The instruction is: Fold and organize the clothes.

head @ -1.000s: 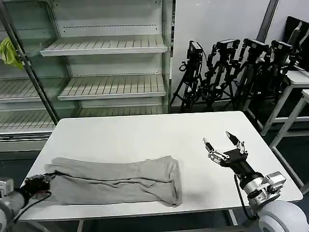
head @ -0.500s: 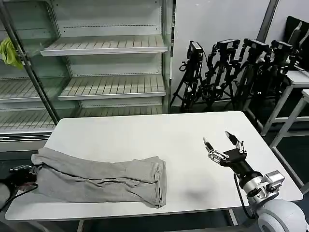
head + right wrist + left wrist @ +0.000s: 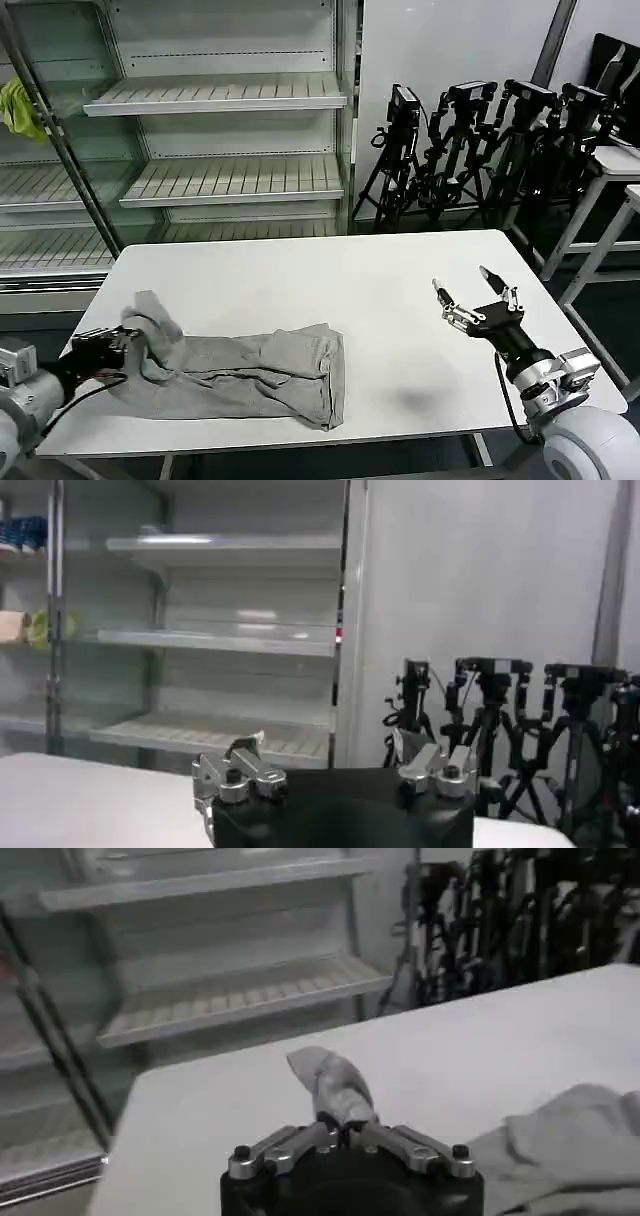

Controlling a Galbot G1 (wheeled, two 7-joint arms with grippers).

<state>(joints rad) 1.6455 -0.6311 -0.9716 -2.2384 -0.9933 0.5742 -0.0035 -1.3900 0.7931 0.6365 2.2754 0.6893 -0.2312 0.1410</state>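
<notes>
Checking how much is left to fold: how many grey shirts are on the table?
1 grey shirt visible, bunched along the table's near left edge, its left end lifted by the left gripper. Another could be hidden in its folds.

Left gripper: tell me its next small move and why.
Probably carry the pinched end rightward over the shirt. The left gripper is shut on a raised fold at the table's left edge, the rest lying flat. The right gripper hovers open, apart.

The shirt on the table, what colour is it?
Light grey. The shirt shows best in the head view, pinched by the left gripper.
</notes>
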